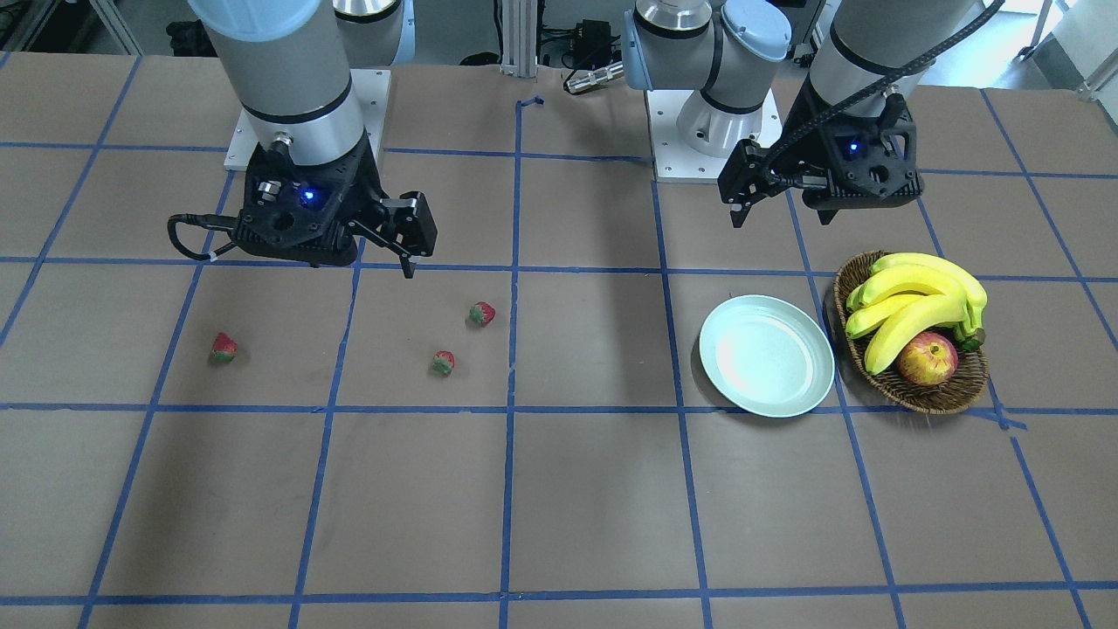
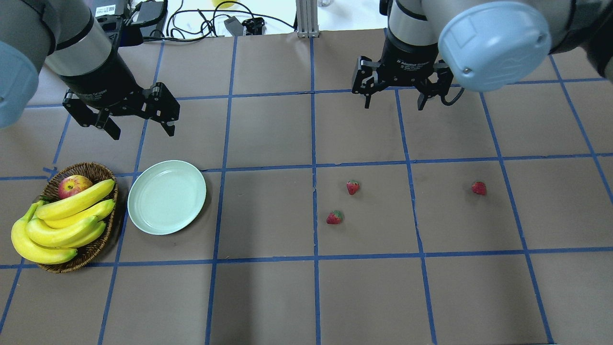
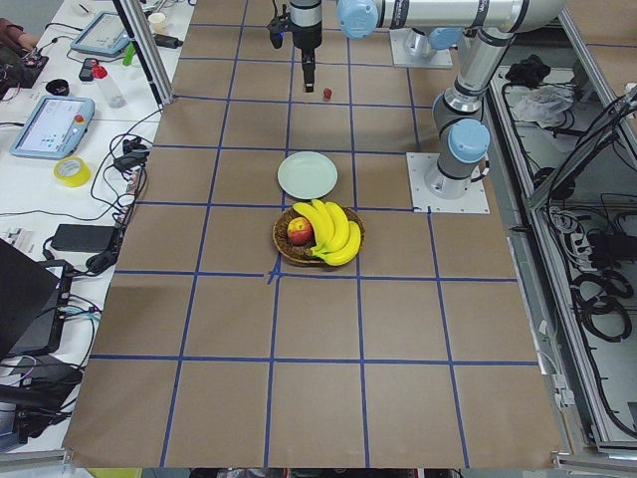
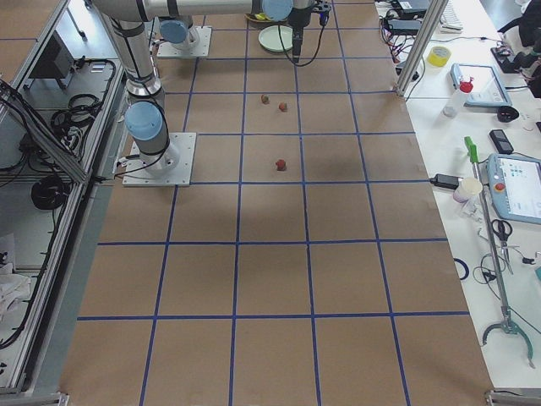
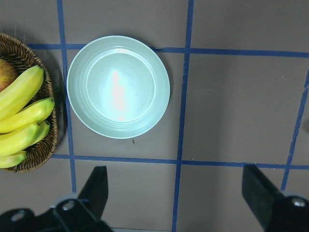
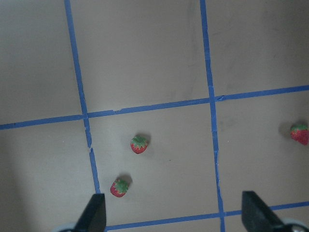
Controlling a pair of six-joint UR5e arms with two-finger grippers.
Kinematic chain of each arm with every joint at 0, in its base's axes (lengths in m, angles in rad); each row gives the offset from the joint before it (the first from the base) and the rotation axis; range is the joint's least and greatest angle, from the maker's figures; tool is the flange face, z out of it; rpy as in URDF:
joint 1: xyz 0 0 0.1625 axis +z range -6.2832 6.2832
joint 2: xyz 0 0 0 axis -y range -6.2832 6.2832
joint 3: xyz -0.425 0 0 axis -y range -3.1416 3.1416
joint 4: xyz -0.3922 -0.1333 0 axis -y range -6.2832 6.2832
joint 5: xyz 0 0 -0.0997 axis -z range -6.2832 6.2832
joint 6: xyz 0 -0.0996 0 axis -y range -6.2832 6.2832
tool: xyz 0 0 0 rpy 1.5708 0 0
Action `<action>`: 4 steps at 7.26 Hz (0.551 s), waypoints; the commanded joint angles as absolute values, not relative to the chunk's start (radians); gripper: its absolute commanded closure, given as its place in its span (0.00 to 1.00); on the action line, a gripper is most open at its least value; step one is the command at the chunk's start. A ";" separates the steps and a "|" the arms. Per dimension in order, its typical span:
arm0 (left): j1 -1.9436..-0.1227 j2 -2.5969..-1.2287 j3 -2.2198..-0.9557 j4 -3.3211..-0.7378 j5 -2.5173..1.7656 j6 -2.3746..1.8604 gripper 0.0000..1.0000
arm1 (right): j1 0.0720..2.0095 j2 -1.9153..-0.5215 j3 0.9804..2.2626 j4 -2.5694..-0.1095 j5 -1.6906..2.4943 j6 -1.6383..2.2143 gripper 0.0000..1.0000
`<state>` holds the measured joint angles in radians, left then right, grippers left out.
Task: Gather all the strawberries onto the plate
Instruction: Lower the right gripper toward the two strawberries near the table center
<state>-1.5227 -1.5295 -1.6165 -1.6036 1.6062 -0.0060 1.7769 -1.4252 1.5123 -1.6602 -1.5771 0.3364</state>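
- Hanging above the table (image 2: 268, 287), the right gripper (image 2: 394, 99) has its jaws spread wide and grips nothing, pointing down at brown paper.
- Its wrist view shows both fingers apart at the bottom edge, with all three fruits lying on the table beyond them.
- Out from this gripper lies one strawberry (image 2: 353, 187). A second strawberry (image 2: 334, 218) rests near it without touching, close to a blue tape line (image 2: 314, 143).
- A third strawberry (image 2: 479, 188) sits well apart from that pair, farther to the robot's right. It looks to be lying on its side, though it is too small to be sure.
- The left gripper (image 2: 142, 125) is likewise wide apart and holds nothing, hovering over the table near the plate.
- The plate (image 2: 166, 197) lies flat on the paper, pale mint, its inner face bare, well apart from every strawberry.
- Just beside the plate, on the robot's left, a wicker basket (image 2: 96, 168) holds a bunch of bananas (image 2: 67, 215) and an apple (image 2: 73, 186).
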 commanded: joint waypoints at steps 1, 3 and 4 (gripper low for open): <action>-1.523 -1.528 -1.617 -1.605 1.605 -0.006 0.00 | 1.860 -1.382 1.558 -1.737 -1.575 0.408 0.00; -1.523 -1.522 -1.617 -1.612 1.608 -0.006 0.00 | 1.882 -1.385 1.635 -1.804 -1.577 0.452 0.00; -1.523 -1.522 -1.617 -1.611 1.606 -0.006 0.00 | 1.884 -1.387 1.646 -1.824 -1.577 0.453 0.00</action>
<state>-1.5232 -1.5230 -1.6168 -1.6097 1.6069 -0.0061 1.8766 -1.3852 1.6197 -1.7906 -1.5768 0.4445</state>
